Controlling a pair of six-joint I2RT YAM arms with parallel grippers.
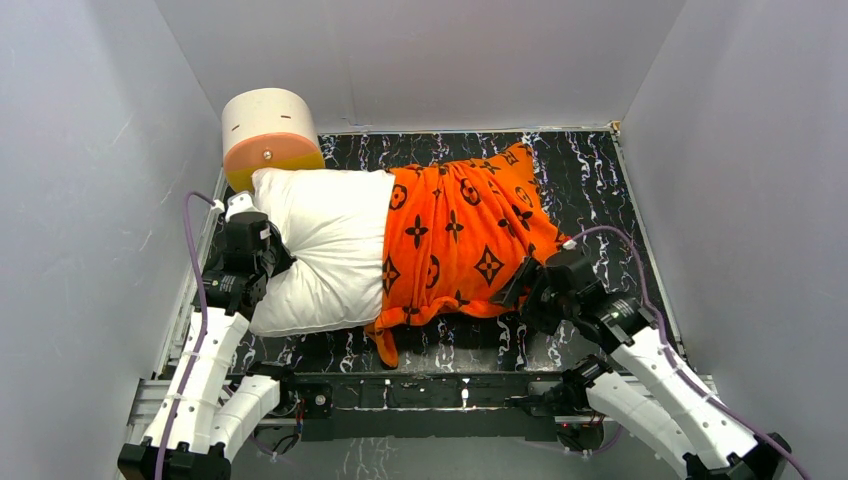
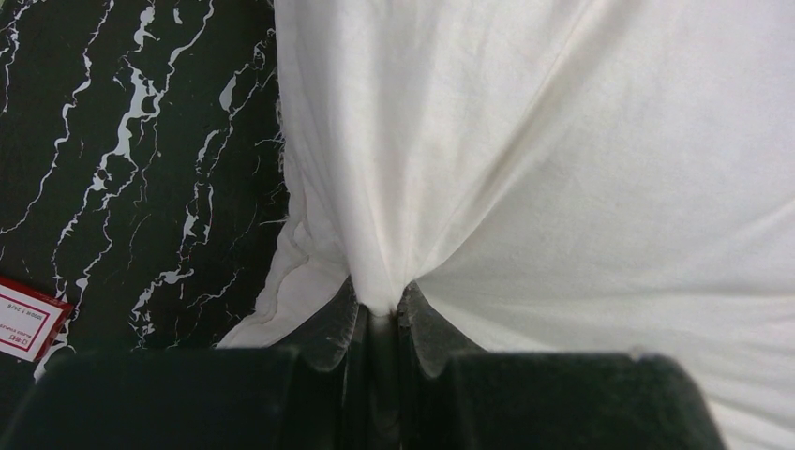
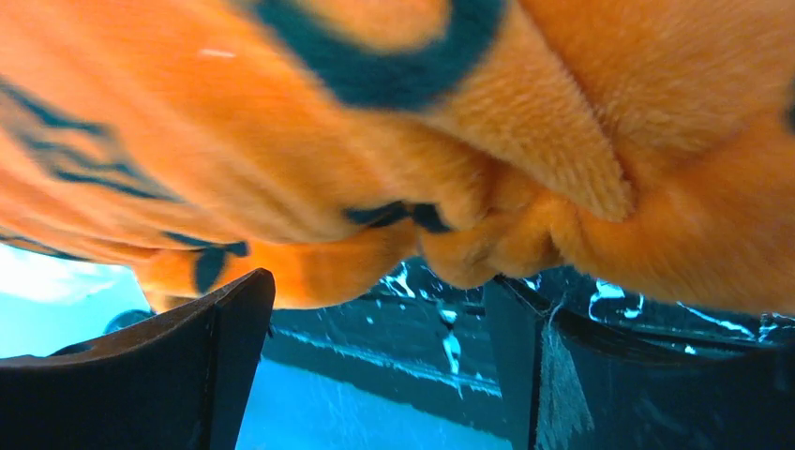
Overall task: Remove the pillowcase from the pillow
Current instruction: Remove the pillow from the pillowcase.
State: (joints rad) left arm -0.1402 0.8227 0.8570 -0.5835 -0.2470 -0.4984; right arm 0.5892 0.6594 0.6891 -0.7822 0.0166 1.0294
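Note:
The white pillow (image 1: 325,245) lies across the black marbled floor, its left half bare. The orange pillowcase (image 1: 462,235) with black motifs covers its right half, bunched, with a loose flap hanging at the front. My left gripper (image 1: 272,258) is shut on a pinch of the pillow's white fabric at its left end; the left wrist view shows the pillow (image 2: 562,169) gathered between the closed fingers (image 2: 328,328). My right gripper (image 1: 520,285) is open at the pillowcase's near right edge. In the right wrist view the pillowcase (image 3: 394,122) hangs just above the gap of the gripper (image 3: 375,309).
A cream-and-orange cylinder (image 1: 270,135) stands at the back left, touching the pillow's corner. Grey walls close in the left, right and back. A red-and-white label (image 2: 28,319) lies on the floor (image 2: 122,169) left of the pillow. A rail (image 1: 420,390) runs along the near edge.

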